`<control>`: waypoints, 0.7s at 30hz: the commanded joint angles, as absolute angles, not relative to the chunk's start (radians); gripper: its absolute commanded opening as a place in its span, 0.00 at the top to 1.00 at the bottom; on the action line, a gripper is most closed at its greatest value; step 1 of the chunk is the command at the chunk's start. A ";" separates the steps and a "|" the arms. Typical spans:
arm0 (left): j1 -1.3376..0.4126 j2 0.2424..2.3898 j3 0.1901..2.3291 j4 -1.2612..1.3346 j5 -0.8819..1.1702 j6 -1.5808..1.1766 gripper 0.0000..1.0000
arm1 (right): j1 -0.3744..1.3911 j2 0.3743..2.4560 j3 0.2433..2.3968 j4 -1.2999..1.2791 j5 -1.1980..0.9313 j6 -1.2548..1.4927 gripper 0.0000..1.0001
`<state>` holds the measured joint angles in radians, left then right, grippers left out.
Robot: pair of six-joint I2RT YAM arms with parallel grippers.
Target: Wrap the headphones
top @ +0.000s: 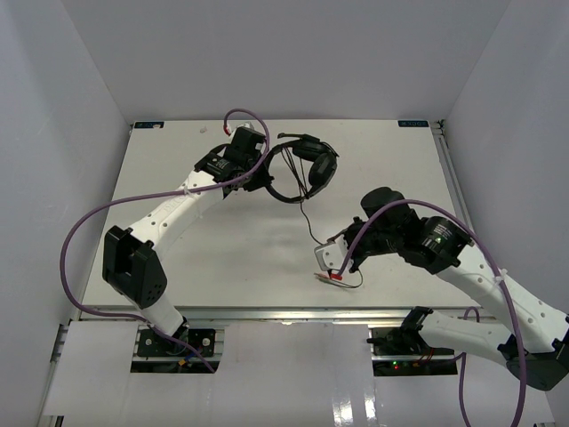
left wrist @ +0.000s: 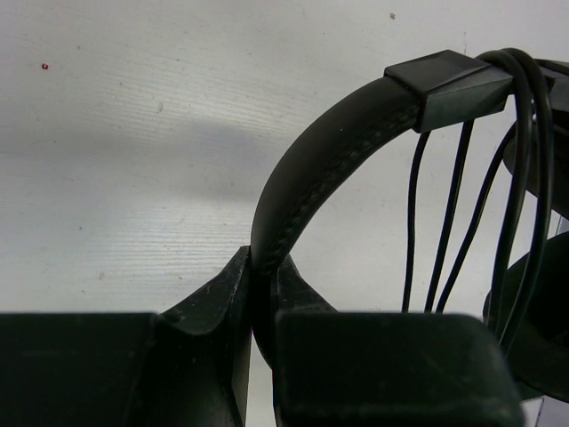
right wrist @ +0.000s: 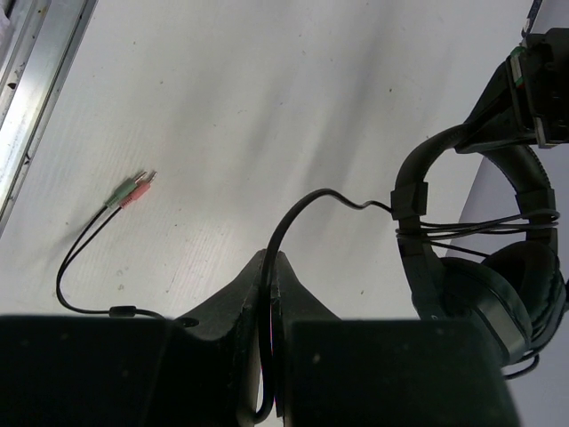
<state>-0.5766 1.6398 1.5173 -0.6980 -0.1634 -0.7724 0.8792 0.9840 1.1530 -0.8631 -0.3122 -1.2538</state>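
- Headphones (top: 322,167) hang over the far centre of the white table (top: 222,253), which is the largest thing we see.
- We see the left arm (top: 178,209) reaching far and the right arm (top: 498,285) bent back toward the near right.
- Our left gripper (left wrist: 264,267) is clamped on the headband (left wrist: 329,160), at the left side of the arch.
- Our right gripper (right wrist: 268,267) is pinched closed on the cord (right wrist: 302,200), near the middle of the table.
- Several cord strands cross the headband beside the cups.
- We see the pink and green plugs (right wrist: 133,189) lying on the table just beside the right gripper.
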 commanded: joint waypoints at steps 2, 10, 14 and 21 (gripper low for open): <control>-0.569 1.596 1.516 -0.666 -0.198 -0.749 1.00 | 0.882 0.971 1.238 -0.847 -0.324 -1.261 0.91; -0.569 1.619 1.518 -0.675 -0.223 -0.715 1.00 | 0.882 1.008 1.320 -0.837 -0.321 -1.264 0.91; -0.569 1.621 1.500 -0.682 -0.237 -0.696 1.00 | 0.883 1.026 1.343 -0.816 -0.294 -1.269 0.90; -0.573 1.614 1.453 -0.692 -0.246 -0.632 1.00 | 0.882 1.054 1.359 -0.736 -0.218 -1.259 0.86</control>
<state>-0.5751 1.6444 1.4751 -0.7073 -0.2277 -0.6758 0.8791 1.0444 1.3095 -0.8319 -0.2797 -1.2639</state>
